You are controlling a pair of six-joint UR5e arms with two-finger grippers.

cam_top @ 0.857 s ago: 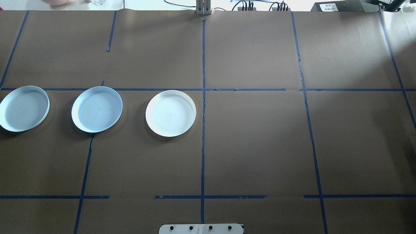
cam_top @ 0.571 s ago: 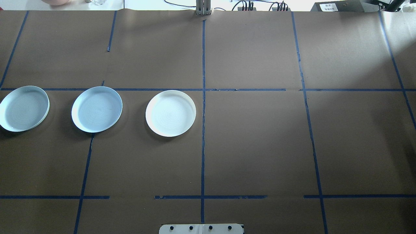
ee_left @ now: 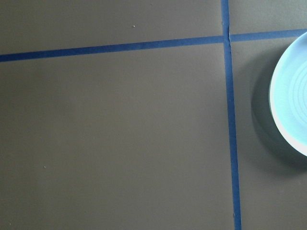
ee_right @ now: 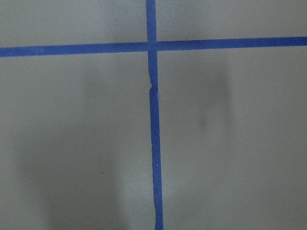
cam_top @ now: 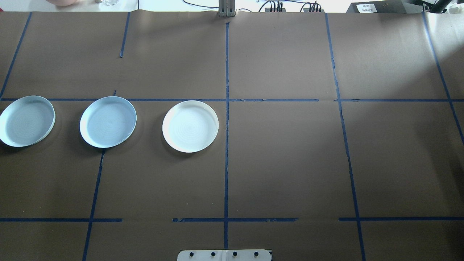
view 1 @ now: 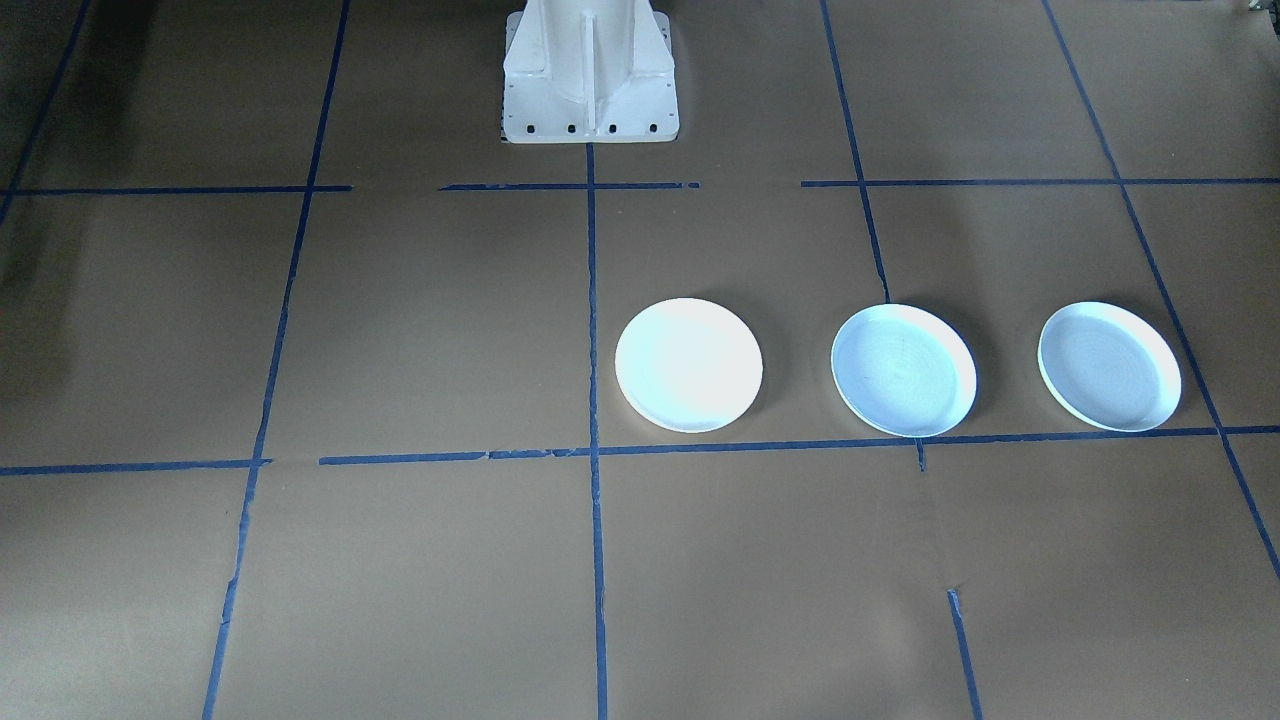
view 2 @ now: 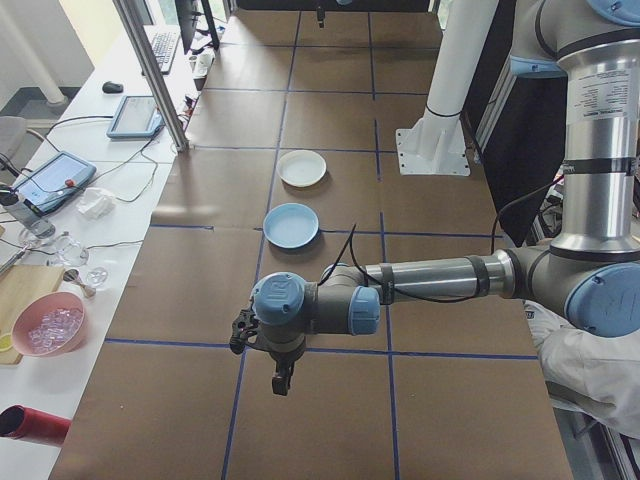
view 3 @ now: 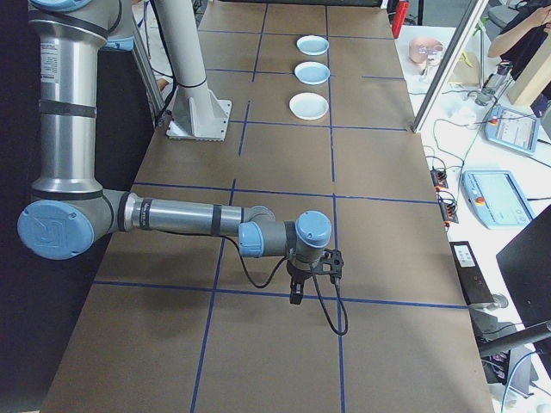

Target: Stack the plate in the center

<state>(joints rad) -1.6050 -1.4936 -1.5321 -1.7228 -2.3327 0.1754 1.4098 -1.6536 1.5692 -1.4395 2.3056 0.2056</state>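
1. The left arm's fingers [view 2: 283, 381] hang pointing down over the brown surface [cam_top: 282, 159], seen only from the side, so I cannot tell if they are wide or narrow.
2. The right arm's fingers [view 3: 295, 295] likewise hang low over the surface; their spread cannot be told either.
3. The middle plate [cam_top: 108, 121], pale blue, lies flat, open side up; being round, it has no long axis.
4. It sits between the outer blue plate [cam_top: 27, 121] and the white plate [cam_top: 190, 126], all three apart in a row on the robot's left half.
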